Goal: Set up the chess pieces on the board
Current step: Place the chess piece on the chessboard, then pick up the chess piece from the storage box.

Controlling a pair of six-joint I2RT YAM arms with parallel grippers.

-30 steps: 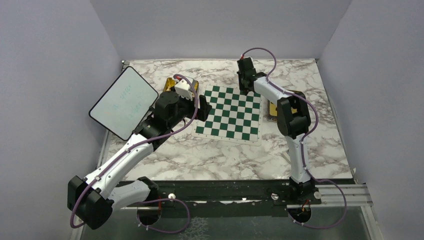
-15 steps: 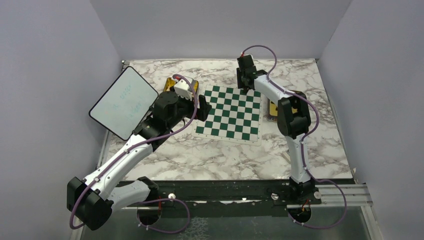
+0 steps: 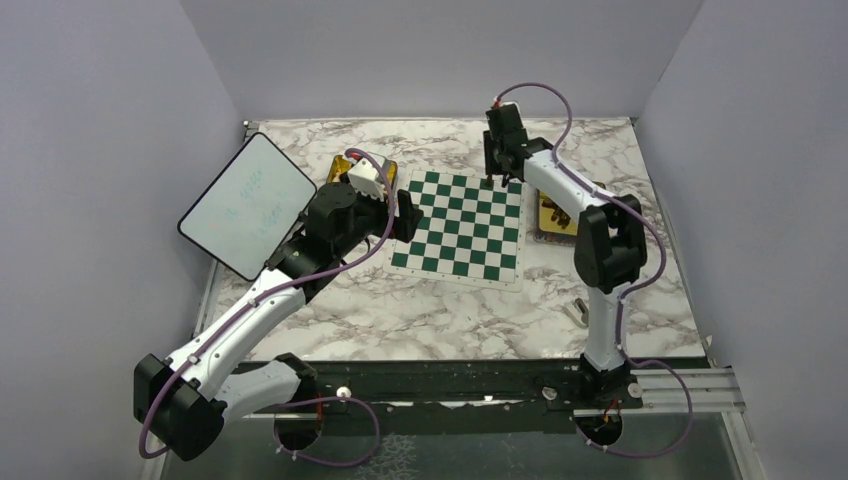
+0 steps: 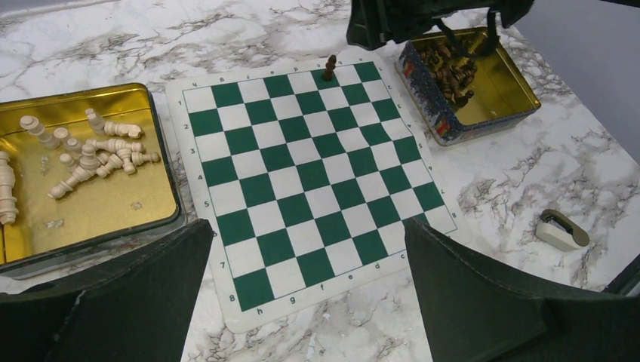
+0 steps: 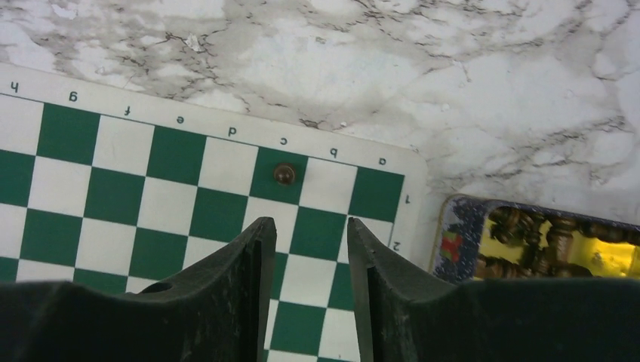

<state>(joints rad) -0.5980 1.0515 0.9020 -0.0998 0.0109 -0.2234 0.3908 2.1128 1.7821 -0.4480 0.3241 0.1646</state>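
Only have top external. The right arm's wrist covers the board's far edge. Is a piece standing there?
Observer: Yes. One dark brown turned wooden chess piece stands upright on the green c1 square of the green-and-white chessboard mat.
Operator: Right jaws on it?
Observer: No. The right gripper has its jaws apart with nothing between them, and the piece sits clear beyond the tips.
Operator: Cream ones?
Observer: The pale cream turned chess pieces lie in a gold rectangular tin on the board's left, most on their sides. None are on the board.
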